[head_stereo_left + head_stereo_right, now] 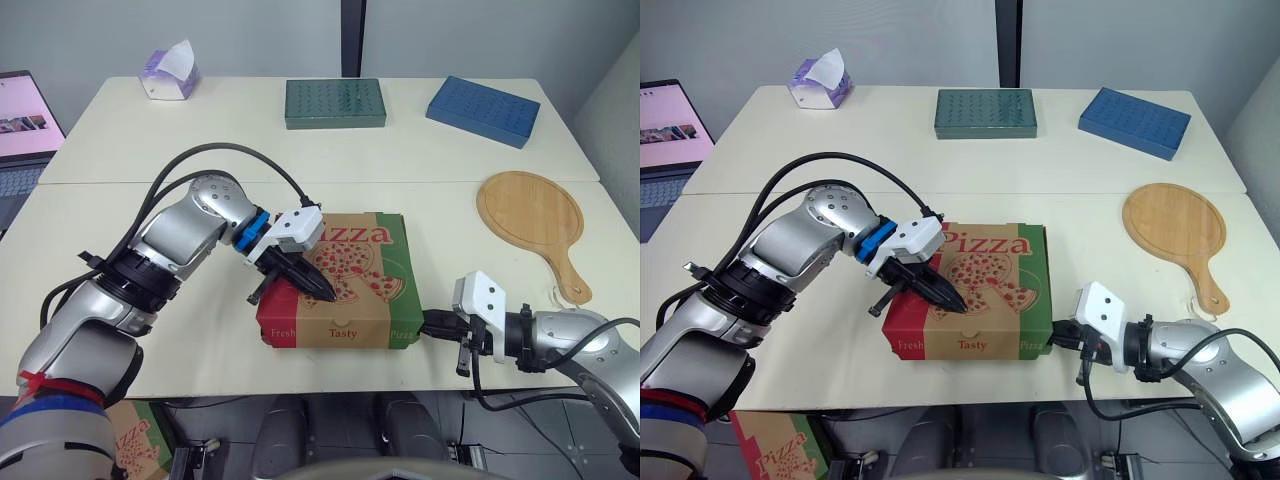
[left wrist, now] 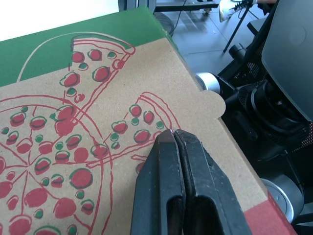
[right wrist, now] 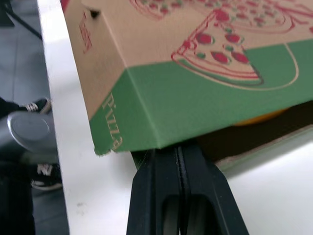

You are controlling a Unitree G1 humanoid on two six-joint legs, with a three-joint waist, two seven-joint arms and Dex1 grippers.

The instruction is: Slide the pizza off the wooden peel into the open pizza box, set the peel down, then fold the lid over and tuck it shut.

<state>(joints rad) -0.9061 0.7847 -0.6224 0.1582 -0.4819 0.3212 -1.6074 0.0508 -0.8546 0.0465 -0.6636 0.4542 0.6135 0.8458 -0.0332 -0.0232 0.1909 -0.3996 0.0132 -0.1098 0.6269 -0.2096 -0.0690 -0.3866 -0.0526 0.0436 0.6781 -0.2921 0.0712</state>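
The pizza box (image 1: 375, 262) lies near the table's front edge with its printed lid folded down. My left gripper (image 1: 325, 293) is shut, its tips pressing on the lid's front middle part (image 2: 73, 122). My right gripper (image 1: 428, 325) is also shut, at the box's front right corner, tips against the lower edge of the green side flap (image 3: 205, 93). That side of the lid stands slightly raised, and something orange shows in the gap. The wooden peel (image 1: 528, 212) lies bare on the table to the right, handle toward the front.
A green box (image 1: 335, 103) and a blue box (image 1: 484, 110) lie along the far edge. A tissue box (image 1: 168, 75) stands at the far left, a laptop (image 1: 20, 130) beyond the table's left side. Another pizza box (image 1: 135, 445) sits on the floor.
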